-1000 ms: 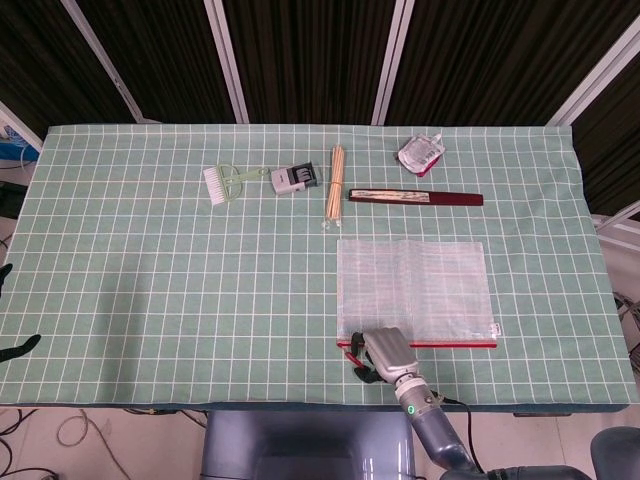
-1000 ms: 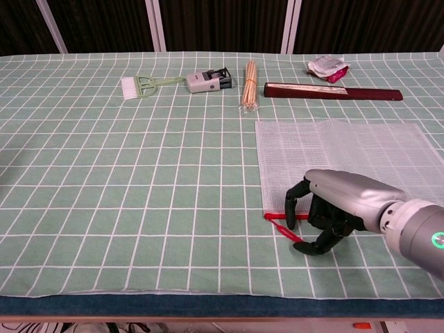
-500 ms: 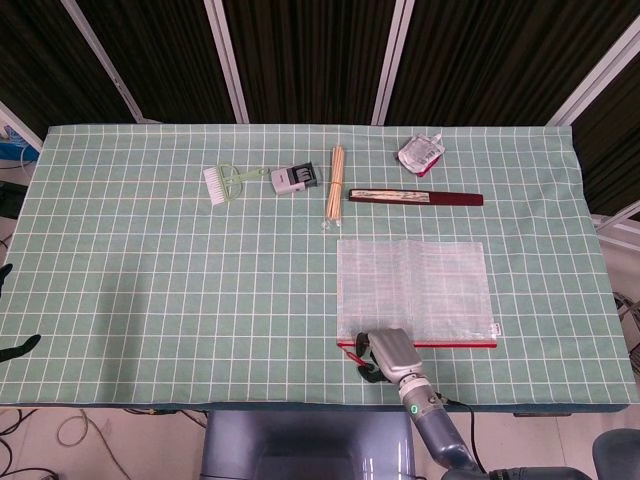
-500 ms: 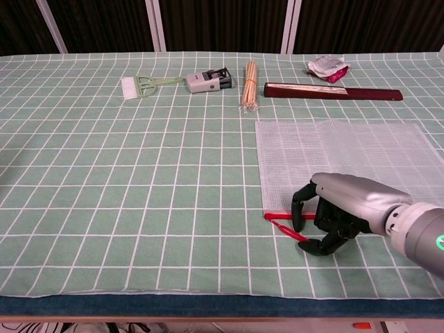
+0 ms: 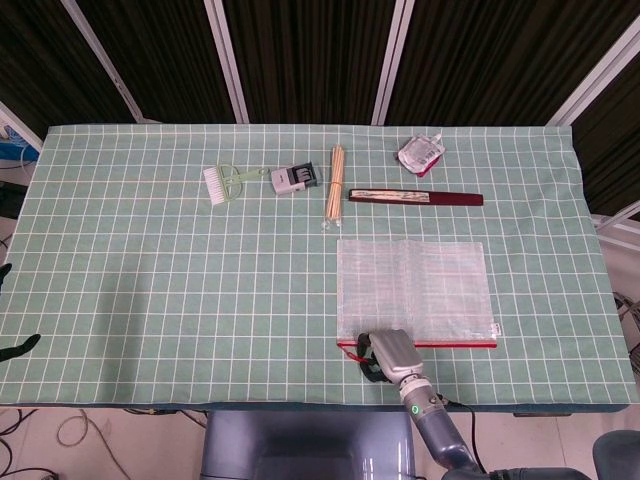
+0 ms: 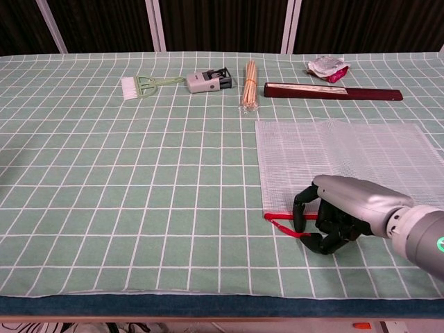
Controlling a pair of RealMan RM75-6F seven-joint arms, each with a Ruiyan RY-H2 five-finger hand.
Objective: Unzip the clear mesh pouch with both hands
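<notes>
Fingers point(image 6: 300, 208) of my right hand point(image 6: 340, 211) curl around the red zipper pull loop point(image 6: 283, 226) at the clear mesh pouch's point(image 6: 333, 156) near-left corner; grip uncertain.

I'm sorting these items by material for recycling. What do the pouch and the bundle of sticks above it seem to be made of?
The pouch looks like clear soft plastic with a fine white mesh; the green checked cloth shows faintly through it, and its zip edge is red. The sticks look like pale bare wood or bamboo, matt and tan, apparently in a thin clear wrapper, though that is hard to tell.
</notes>
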